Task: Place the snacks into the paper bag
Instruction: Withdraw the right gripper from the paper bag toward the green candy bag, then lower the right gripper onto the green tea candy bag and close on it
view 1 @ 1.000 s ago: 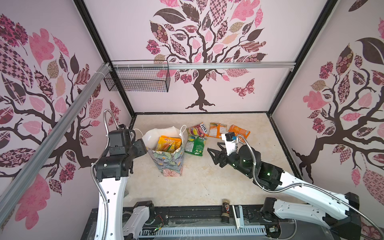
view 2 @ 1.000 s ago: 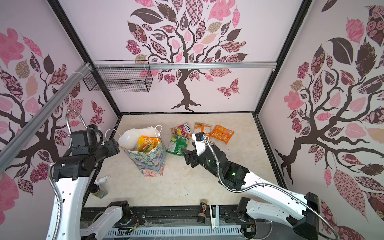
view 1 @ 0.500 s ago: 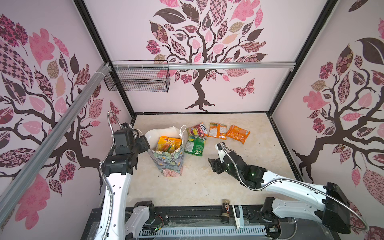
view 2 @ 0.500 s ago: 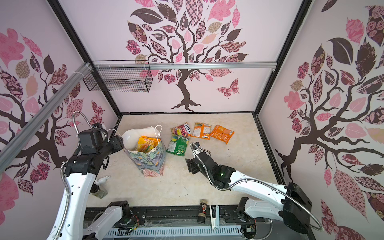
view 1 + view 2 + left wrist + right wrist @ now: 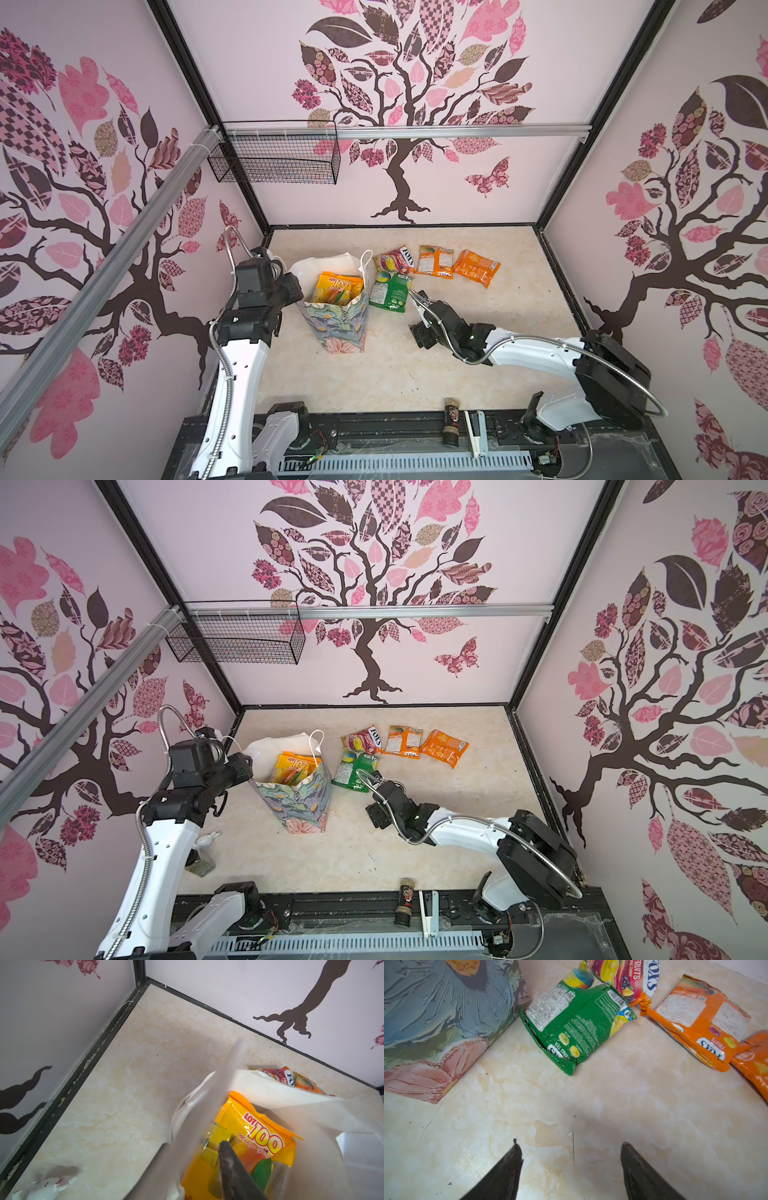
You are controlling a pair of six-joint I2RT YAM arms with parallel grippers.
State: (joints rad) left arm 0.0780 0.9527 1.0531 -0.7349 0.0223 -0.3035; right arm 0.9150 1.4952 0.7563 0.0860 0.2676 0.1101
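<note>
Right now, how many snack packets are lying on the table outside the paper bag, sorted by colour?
green packet: 1
red FOX'S packet: 1
orange packets: 2
Total: 4

Left gripper (image 5: pixel 245 768) at the tall floral paper bag's (image 5: pixel 300 809) rim; flat green plastic packet (image 5: pixel 353 773) near the right gripper (image 5: pixel 379 811).

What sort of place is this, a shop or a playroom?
Probably a robot test booth: two white robot arms at a marble-look tabletop, boxed in by tree-decal panels, with snack packets beside a paper bag.
</note>
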